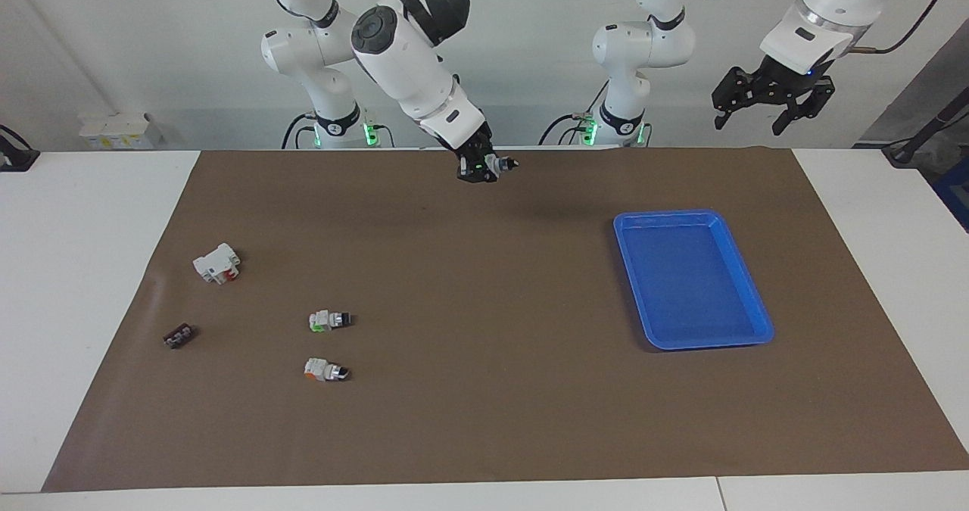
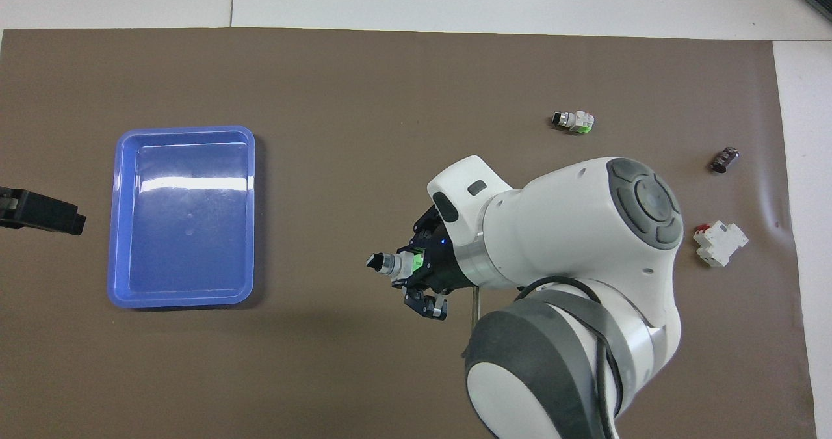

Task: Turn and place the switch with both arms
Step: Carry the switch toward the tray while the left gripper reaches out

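My right gripper (image 1: 483, 169) is shut on the switch (image 1: 501, 165) and holds it in the air over the brown mat, near the robots' edge and about midway along the table. The black-and-silver knob sticks out of the jaws toward the blue tray; the green block sits between the fingers. In the overhead view the right gripper (image 2: 419, 268) holds the switch (image 2: 392, 265) the same way. My left gripper (image 1: 772, 106) hangs open and empty, raised high at the left arm's end of the table; only its tip (image 2: 40, 211) shows in the overhead view.
A blue tray (image 1: 666, 216) (image 2: 185, 129) lies on the mat toward the left arm's end. Toward the right arm's end lie a lime-cornered switch (image 1: 329, 319) (image 2: 573, 121), an orange-ended switch (image 1: 325, 370), a white and red breaker (image 1: 217, 263) (image 2: 720, 242) and a small dark block (image 1: 179, 336) (image 2: 725, 159).
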`<state>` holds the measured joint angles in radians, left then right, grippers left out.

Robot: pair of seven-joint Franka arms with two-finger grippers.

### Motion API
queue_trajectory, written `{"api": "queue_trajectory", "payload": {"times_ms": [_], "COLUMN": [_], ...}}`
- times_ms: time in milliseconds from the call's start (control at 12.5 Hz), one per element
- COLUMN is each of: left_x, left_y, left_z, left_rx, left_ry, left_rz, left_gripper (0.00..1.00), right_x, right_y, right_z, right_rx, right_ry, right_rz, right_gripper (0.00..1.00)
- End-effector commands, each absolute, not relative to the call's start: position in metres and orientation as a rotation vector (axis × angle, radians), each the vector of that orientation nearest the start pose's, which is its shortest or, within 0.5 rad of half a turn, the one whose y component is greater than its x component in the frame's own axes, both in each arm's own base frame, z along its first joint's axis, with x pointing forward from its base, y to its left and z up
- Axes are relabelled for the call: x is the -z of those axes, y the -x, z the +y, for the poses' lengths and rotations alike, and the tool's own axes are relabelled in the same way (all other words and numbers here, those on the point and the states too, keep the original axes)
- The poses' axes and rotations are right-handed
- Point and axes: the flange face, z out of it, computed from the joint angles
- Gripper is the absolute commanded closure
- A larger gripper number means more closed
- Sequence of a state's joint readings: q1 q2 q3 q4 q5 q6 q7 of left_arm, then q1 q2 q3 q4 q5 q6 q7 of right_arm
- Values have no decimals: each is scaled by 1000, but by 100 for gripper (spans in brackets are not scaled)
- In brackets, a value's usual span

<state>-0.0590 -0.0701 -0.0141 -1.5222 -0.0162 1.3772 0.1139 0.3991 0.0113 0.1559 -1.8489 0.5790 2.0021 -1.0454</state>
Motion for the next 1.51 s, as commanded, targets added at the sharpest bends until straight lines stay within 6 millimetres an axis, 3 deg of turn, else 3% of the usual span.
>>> {"api": "queue_trajectory", "payload": {"times_ms": [0, 159, 319, 399, 558, 797, 1036, 1116, 1275, 1435], "left_x": [-666, -666, -667, -667, -669, -671, -673, -672, -673, -670], "left_y": [-504, -501, -498, -495, -494, -487, -482, -478, -476, -468], "left_z": [-44, -57, -73, -90, -106, -134, -155, -168, -175, -183], "left_rx": [-49, -75, -144, -190, -260, -381, -467, -475, -487, -637], "left_ry": [3155, 3226, 3323, 3319, 3277, 3061, 2676, 2570, 2512, 2507], "left_rz": [205, 65, -280, -432, -844, -1390, -1935, -2040, -2114, -2142], "left_gripper": [1, 1, 1, 1, 1, 1, 1, 1, 0, 0], "right_x": [-555, -558, -565, -565, -563, -562, -563, -563, -564, -561], "right_y": [-479, -474, -466, -466, -459, -456, -456, -456, -456, -455], "right_z": [347, 363, 381, 382, 391, 393, 393, 392, 393, 393], "right_rx": [458, 533, 609, 634, 630, 641, 643, 643, 655, 654], "right_ry": [1898, 1870, 1845, 1851, 1837, 1844, 1843, 1846, 1851, 1864], "right_rz": [-1717, -1758, -1720, -1710, -1706, -1702, -1702, -1700, -1694, -1681], "right_gripper": [100, 100, 100, 100, 100, 100, 100, 100, 100, 100]}}
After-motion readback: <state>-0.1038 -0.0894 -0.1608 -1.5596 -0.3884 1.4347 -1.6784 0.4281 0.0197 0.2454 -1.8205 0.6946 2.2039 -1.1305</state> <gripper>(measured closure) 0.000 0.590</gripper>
